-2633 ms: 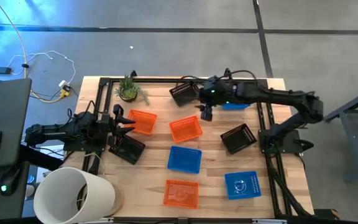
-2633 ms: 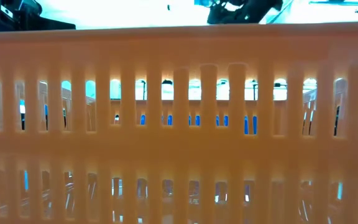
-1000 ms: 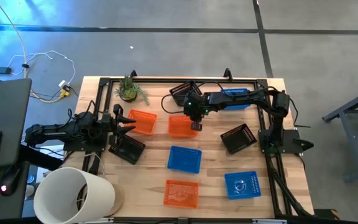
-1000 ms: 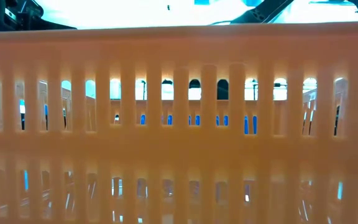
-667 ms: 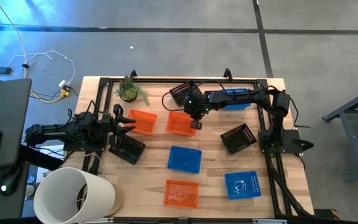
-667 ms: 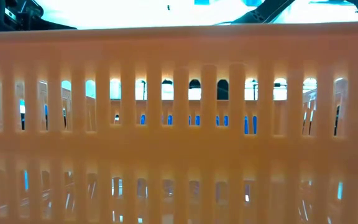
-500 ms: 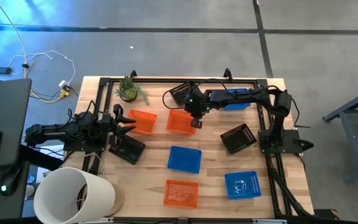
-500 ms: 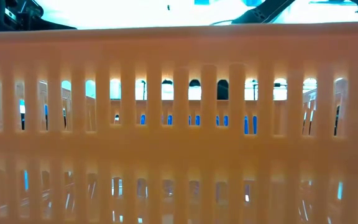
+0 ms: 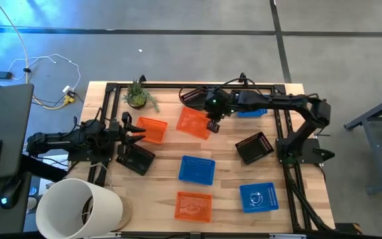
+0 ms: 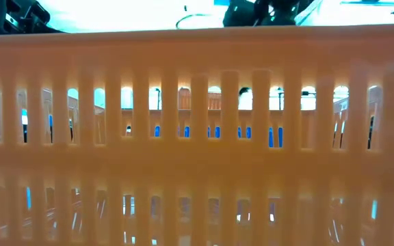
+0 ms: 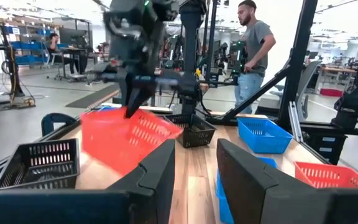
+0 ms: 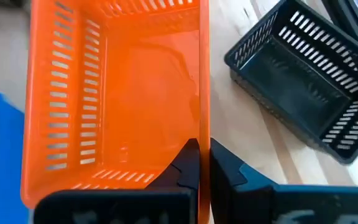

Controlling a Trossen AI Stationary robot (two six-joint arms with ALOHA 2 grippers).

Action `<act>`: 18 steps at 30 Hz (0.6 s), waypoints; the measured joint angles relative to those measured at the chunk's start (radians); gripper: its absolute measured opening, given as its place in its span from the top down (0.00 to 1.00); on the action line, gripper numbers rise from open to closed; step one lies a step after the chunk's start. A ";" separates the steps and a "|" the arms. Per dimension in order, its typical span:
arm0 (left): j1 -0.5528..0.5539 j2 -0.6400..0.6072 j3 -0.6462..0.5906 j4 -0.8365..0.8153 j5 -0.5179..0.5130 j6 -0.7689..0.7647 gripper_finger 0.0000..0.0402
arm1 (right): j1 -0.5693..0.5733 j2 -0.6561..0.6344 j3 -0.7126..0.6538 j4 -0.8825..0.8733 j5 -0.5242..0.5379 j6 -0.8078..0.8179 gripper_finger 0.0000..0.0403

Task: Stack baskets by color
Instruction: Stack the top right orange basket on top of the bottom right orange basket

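My right gripper (image 9: pixel 211 123) is shut on an orange basket (image 9: pixel 193 122) over the far middle of the table; the basket hangs tilted in the left wrist view (image 11: pixel 126 134). My left gripper (image 9: pixel 134 133) waits open at the left edge, beside a second orange basket (image 9: pixel 152 129) and a black basket (image 9: pixel 136 158). On the wood also rest a blue basket (image 9: pixel 197 169), a third orange basket (image 9: pixel 193 206), a blue basket (image 9: pixel 258 197) and a black basket (image 9: pixel 254 147). Another black basket (image 9: pixel 192 95) sits at the far edge, and a blue basket (image 9: pixel 251 112) lies under the right arm. My right gripper (image 12: pixel 201 155) grips the orange basket's side wall (image 12: pixel 202 124), the one toward the table's right, with one finger inside the basket and one outside. The fingers slant down from the right. The basket is lifted clear and tilted, its held side high and its far side hanging lower.
A green potted plant (image 9: pixel 138 97) stands at the far left corner and a big white bucket (image 9: pixel 78 209) at the near left corner. In the low view the near orange basket's wall (image 10: pixel 197 137) fills the picture. People stand in the room beyond the table.
My right gripper has risen and drawn a little toward the table's far edge with the orange basket. The basket, flat on the wood a second ago, is now lifted clear and tipped, hanging from its held wall.
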 joint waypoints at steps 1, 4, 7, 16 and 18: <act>0.000 0.000 0.000 0.000 0.000 0.000 0.73 | 0.007 -0.021 0.000 -0.011 -0.004 0.013 1.00; 0.000 0.000 0.000 -0.004 0.000 0.000 0.73 | 0.035 -0.075 0.000 -0.032 -0.030 0.060 1.00; 0.000 0.000 0.000 -0.006 0.000 0.000 0.73 | 0.076 -0.121 0.000 -0.041 -0.055 0.115 1.00; 0.000 0.000 0.000 -0.006 -0.023 0.000 0.73 | 0.250 -0.176 0.000 -0.059 -0.083 0.227 1.00; 0.000 0.000 0.000 -0.007 -0.023 0.000 0.73 | 0.294 -0.177 0.000 -0.061 -0.086 0.246 1.00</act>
